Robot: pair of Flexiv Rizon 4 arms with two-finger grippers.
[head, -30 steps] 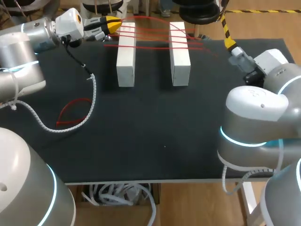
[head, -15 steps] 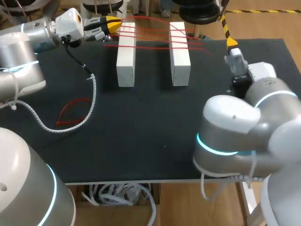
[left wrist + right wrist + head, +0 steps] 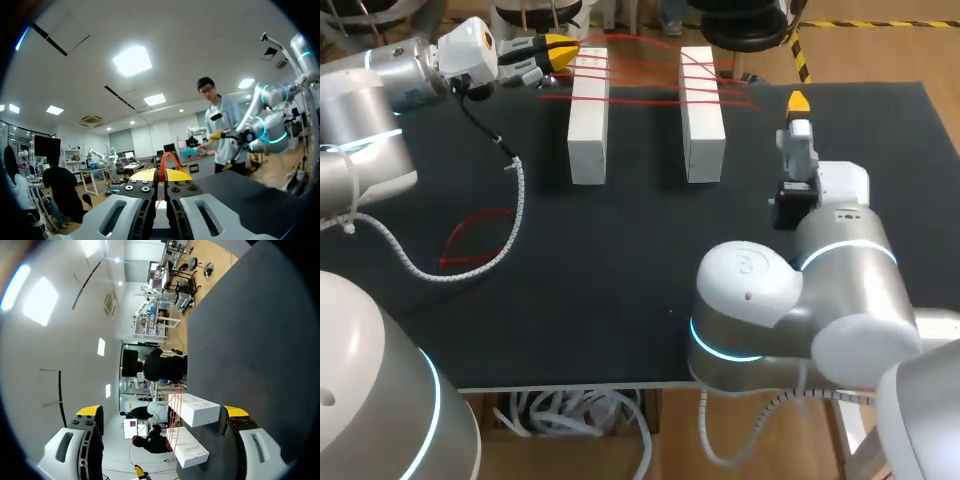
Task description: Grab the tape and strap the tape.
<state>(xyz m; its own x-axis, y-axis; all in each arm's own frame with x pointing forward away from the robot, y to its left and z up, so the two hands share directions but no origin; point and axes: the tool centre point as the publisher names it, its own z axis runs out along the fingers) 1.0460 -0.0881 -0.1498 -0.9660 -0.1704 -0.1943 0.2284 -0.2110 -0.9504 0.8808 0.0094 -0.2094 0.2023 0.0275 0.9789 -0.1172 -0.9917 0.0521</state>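
Note:
Two white blocks (image 3: 588,115) (image 3: 702,112) stand side by side at the back of the black table (image 3: 650,260). Several strands of red tape (image 3: 642,84) stretch across both. My left gripper (image 3: 558,50) is at the left block's far end, shut on a red tape strand (image 3: 161,199) that shows between its fingers. My right gripper (image 3: 798,102) hangs right of the right block, open and empty. In the right wrist view the blocks (image 3: 196,410) and their red strands (image 3: 173,426) lie ahead of the wide-apart fingers (image 3: 89,413).
A loose loop of red tape (image 3: 472,240) lies on the left of the table. The left arm's ribbed white cable (image 3: 512,212) drapes over the table beside it. My right arm's bulky joints (image 3: 790,300) cover the front right.
My right arm has swung in from the right edge, carrying its open gripper left toward the right block. The left arm and the tape have not moved.

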